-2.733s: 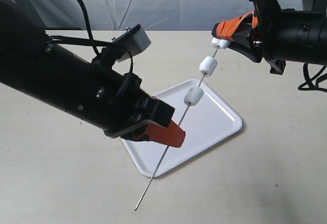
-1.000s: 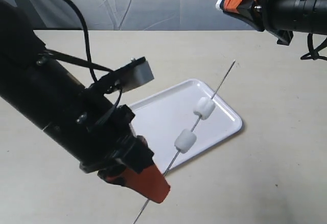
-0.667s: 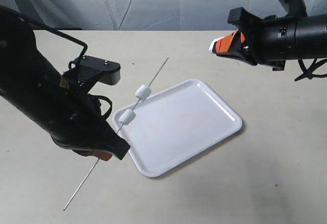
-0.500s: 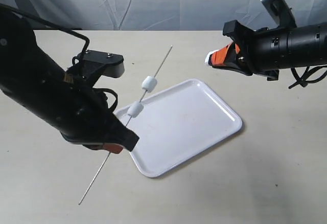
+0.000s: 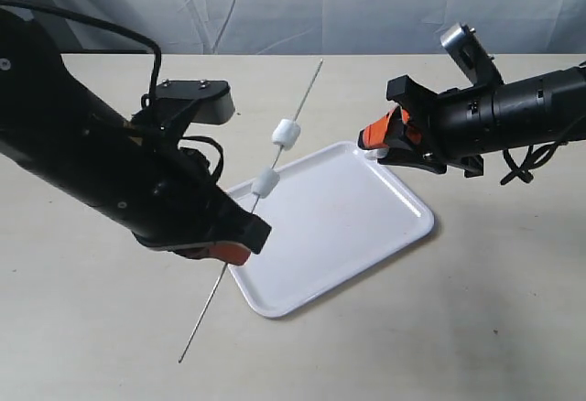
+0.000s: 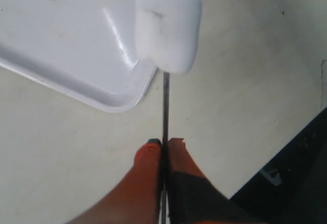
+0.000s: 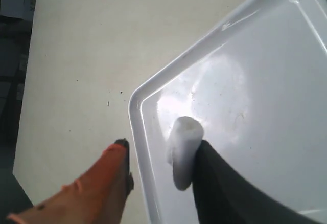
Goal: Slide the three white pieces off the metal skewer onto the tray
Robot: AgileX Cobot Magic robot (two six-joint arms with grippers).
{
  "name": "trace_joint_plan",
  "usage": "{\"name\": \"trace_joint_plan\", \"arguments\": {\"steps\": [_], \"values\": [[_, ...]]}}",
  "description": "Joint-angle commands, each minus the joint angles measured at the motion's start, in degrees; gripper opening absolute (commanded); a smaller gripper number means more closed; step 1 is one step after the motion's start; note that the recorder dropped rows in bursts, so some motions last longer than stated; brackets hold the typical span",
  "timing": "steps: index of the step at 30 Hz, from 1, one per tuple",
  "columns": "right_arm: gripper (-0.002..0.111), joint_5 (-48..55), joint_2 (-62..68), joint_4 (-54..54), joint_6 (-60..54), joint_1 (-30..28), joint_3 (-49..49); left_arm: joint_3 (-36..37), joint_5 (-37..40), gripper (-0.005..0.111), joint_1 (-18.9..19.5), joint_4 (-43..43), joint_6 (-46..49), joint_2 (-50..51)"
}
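The left arm, cropped at the exterior view's 9 o'clock edge, covers most of the left gripper, the 9 o'clock corner of the tray and a stretch of the metal skewer. The right arm runs out at 3 o'clock. On the right gripper, a dark finger hides part of the third white piece. The left wrist view blurs the lower white piece; the upper white piece goes unseen there.

No legible text, label, brand, number or sign anywhere.
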Motion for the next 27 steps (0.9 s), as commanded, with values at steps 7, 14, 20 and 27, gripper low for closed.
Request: {"name": "trace_joint_plan", "arguments": {"steps": [7,14,20,27], "values": [[0.052,1.8,2.1,-0.8,-1.2,0.0,-0.4,-0.1,-2.6,0.000,-0.1,-7.0,0.5,8.7],[0.052,2.4,2.5,1.6,-1.7,1.1,-0.5,-0.3,-5.1,0.000,-0.1,-10.3,3.1,8.6],[0.052,12.6,2.5,7.8,-2.4,1.5,-0.5,-0.3,-8.6,0.000,-0.1,-17.6,6.6,8.7],[0.049,10.6,2.5,12.9,-5.8,8.1,-0.5,-0.3,-4.8,0.000,-0.1,-23.4,7.8,8.7]]}}
